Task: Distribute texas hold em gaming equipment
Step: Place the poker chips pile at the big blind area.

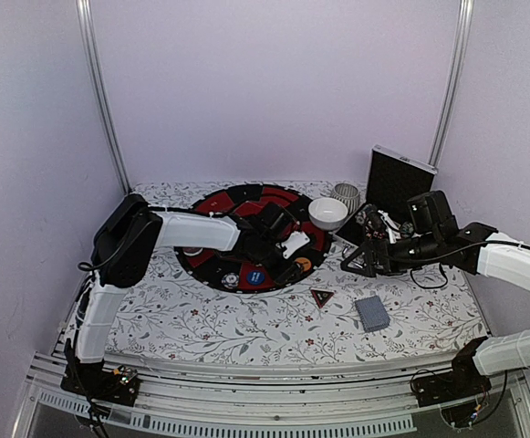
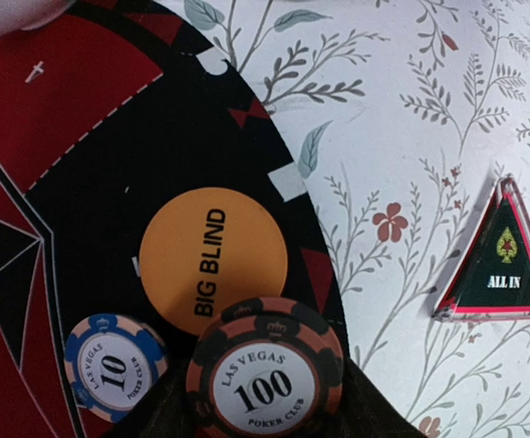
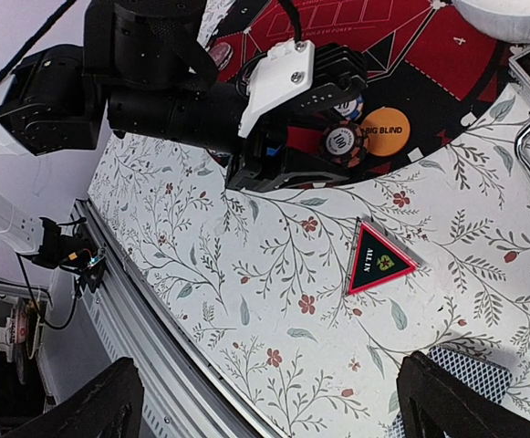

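Observation:
A black-and-orange "100" poker chip (image 2: pixel 265 370) sits between my left gripper's (image 2: pixel 266 401) fingers, over the edge of the round red-and-black mat (image 2: pixel 82 109). Both fingers press against its sides. It overlaps the orange "BIG BLIND" disc (image 2: pixel 214 260); a blue "10" chip (image 2: pixel 114 365) lies to its left. From the right wrist the same chip (image 3: pixel 339 141) shows at the left gripper's (image 3: pixel 324 155) tip. The black-red "ALL IN" triangle (image 1: pixel 322 297) lies on the flowered cloth, with the grey-blue deck of cards (image 1: pixel 372 313) to its right. My right gripper (image 3: pixel 274 401) hangs open over the cloth, empty.
A white bowl (image 1: pixel 327 213) and a ribbed grey cup (image 1: pixel 345 193) stand at the mat's back right. The silver-edged black case (image 1: pixel 399 178) stands open behind the right arm. A blue disc (image 1: pixel 255 276) and another chip (image 1: pixel 231 280) lie on the mat's near edge.

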`<action>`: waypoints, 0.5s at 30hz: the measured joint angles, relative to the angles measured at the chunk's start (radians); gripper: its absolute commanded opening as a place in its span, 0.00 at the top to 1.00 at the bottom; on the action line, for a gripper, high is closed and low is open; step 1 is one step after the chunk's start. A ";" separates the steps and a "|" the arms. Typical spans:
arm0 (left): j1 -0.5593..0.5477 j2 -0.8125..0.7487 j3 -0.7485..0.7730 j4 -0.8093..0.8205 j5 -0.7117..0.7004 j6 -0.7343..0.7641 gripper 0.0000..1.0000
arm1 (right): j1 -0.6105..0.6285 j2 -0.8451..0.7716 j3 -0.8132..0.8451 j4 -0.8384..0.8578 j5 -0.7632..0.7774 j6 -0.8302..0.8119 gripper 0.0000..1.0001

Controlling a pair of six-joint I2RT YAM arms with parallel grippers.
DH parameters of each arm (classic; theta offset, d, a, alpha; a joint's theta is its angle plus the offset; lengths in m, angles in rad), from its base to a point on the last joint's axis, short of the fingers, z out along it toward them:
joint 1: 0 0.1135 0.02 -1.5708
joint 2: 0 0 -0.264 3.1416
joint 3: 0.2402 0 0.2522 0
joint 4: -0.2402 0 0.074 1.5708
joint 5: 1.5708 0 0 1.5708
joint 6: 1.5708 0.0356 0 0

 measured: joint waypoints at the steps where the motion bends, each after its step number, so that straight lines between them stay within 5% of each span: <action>1: 0.000 0.000 0.000 0.000 0.000 0.000 0.48 | 0.000 0.000 0.000 0.000 0.000 0.000 0.01; 7: 0.000 -0.005 -0.008 0.008 0.003 0.000 0.32 | 0.000 0.000 0.000 0.000 -0.003 0.000 0.01; 12: 0.005 -0.036 -0.055 0.024 0.008 0.000 0.28 | 0.000 0.005 0.000 0.000 -0.002 0.003 0.01; 15: 0.009 -0.054 -0.075 0.023 0.004 0.001 0.08 | 0.000 0.012 0.001 0.000 -0.002 0.005 0.01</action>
